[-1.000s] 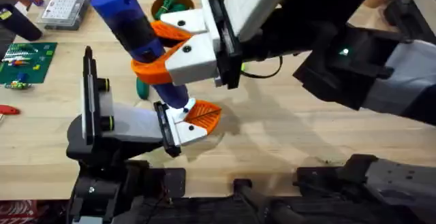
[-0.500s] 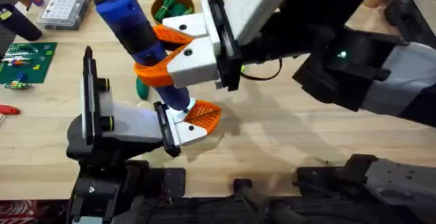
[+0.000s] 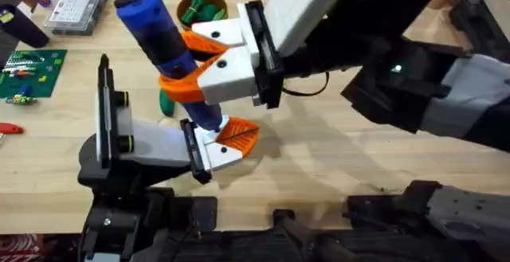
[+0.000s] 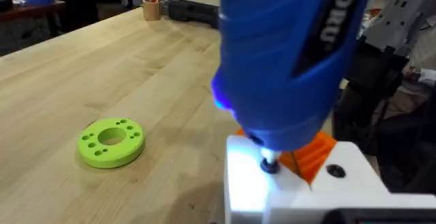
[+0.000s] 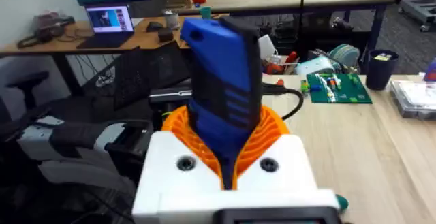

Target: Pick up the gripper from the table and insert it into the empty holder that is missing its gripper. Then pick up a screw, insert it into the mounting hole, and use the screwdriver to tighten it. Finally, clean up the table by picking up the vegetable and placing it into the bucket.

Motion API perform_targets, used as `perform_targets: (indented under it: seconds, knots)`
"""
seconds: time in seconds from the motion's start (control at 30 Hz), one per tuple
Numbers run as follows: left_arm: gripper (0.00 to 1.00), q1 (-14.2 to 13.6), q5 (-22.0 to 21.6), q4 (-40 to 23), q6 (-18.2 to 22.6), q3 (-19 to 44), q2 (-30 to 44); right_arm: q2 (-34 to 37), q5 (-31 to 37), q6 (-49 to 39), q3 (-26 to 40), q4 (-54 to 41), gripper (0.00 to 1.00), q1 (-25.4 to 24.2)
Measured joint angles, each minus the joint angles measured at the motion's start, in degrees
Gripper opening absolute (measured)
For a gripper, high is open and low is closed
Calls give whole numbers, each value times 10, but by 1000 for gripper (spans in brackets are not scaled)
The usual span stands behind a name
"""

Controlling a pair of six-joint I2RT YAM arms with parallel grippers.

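Your right claw (image 3: 191,63) is clamped around the blue screwdriver (image 3: 163,43), tilted with its tip down on the orange finger piece (image 3: 235,137) in the holder (image 3: 151,146)

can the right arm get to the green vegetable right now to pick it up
Probably not yet. The right gripper is shut on the screwdriver, whose tip is at the gripper on the holder. The vegetable lies partly hidden under them.

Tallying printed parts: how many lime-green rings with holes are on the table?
1. The lime-green ring lies flat on the bare wood, beside the blue screwdriver, as the left wrist view shows. Others may be hidden under the arms.
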Motion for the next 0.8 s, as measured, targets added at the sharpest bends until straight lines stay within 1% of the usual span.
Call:
perform_targets:
  seconds: [0.4, 0.57, 0.73, 0.8]
  knots:
    - [18, 0, 7, -2, -11, 0, 0, -7, 5, 18, -28, 36, 56, -3]
    - [18, 0, 9, -2, -10, 0, 0, -7, 8, 34, -43, 77, 56, -3]
    - [18, 0, 8, -1, -8, 0, 0, 2, 1, 63, -57, 170, 56, -4]
    - [18, 0, 8, -1, -8, 0, 0, 2, -3, 74, -50, 174, 56, -7]
